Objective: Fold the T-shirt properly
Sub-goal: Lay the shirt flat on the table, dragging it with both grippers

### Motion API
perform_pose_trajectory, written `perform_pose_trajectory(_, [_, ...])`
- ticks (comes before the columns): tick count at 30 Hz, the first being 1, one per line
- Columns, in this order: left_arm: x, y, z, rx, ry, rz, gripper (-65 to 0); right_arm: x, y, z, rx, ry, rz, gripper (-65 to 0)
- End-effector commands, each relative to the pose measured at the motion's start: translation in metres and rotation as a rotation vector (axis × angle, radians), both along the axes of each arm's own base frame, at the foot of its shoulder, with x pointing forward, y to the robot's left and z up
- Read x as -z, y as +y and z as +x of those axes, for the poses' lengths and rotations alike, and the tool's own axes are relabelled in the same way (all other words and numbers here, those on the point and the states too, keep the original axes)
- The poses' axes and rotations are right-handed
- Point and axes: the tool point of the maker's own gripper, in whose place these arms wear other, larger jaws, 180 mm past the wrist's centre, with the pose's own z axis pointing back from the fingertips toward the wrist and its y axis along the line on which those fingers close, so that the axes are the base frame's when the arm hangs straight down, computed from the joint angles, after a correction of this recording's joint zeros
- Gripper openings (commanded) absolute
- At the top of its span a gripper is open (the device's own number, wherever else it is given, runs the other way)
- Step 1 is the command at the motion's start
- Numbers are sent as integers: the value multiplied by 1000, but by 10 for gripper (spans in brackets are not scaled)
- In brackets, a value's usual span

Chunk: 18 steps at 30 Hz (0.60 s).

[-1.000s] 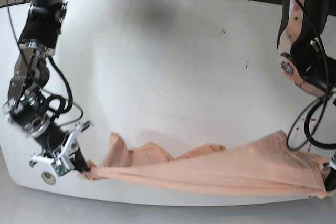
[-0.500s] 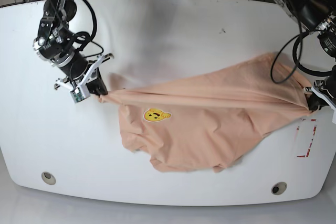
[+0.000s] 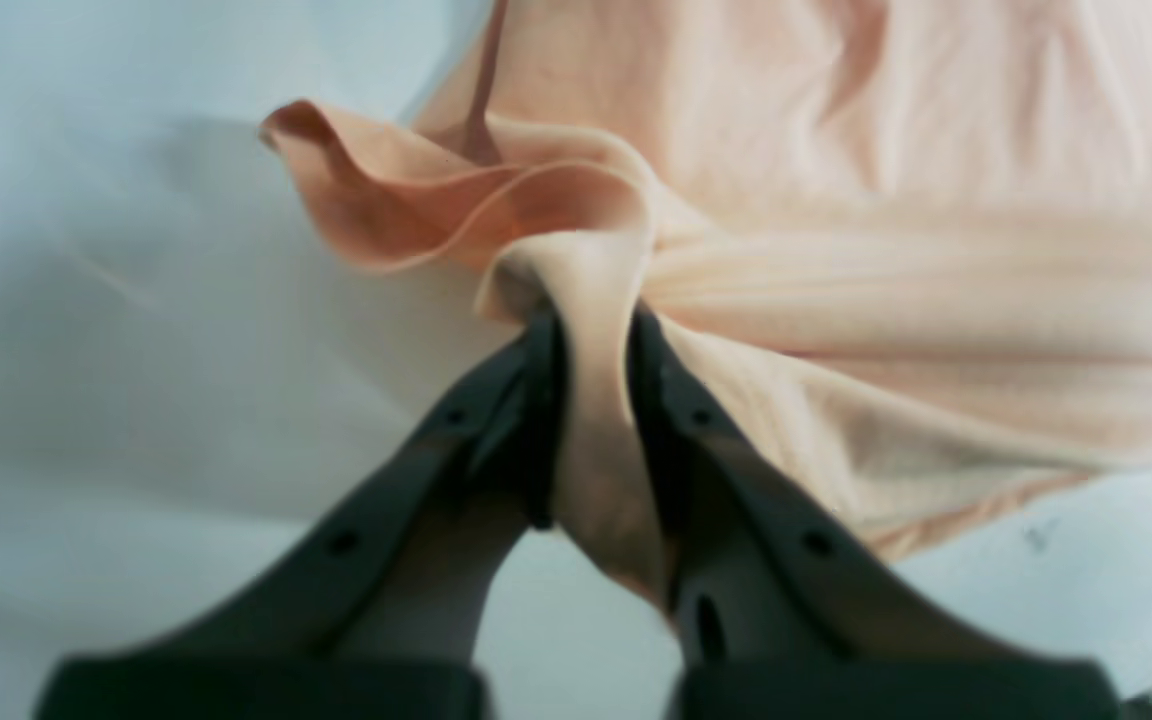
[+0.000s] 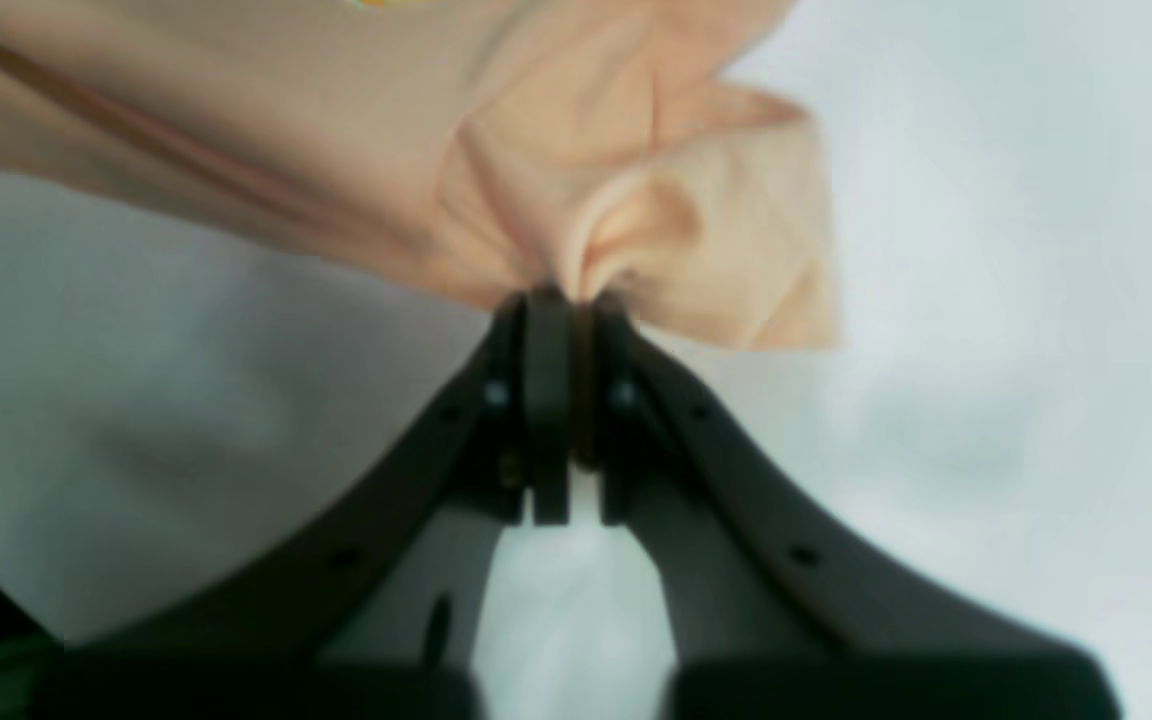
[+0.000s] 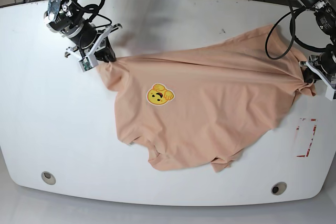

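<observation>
Now your T-shirt [image 5: 210, 103] lies spread over the middle of the white desk [image 5: 52, 129], its yellow face print [image 5: 159, 94] up. Your right fingers [image 5: 107, 59] pinch its upper-left edge; your left fingers [image 5: 306, 78] clamp its right edge.

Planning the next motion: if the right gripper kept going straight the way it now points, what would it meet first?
The T-shirt itself: the right gripper is shut on a bunched edge, with more fabric straight ahead. Beyond that, depth is unclear.
</observation>
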Motion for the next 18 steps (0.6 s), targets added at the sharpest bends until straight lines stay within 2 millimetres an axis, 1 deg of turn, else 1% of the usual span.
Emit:
perform_pose_trajectory(1, [-14,14,1,-8,-25,56,-650,-6,-3,-1,8,-26,0,-650])
perform_pose_trajectory(3, [-9,16,-6,-9,-2,61,-650,-3,-3,-6,9,-10,0,-650])
perform_pose_trajectory(7, [-5,24,-17,-8,34,86,-650,1,-2,-14,9,10,4,-650])
perform_pose_trajectory(14, [4,38,-44,-57,84,93,-650,8,-2,-25,13,41,7,-650])
perform_pose_trajectory(18, [9,41,-54,-65,109,96,-650,10,1,-27,20,47,13,-650])
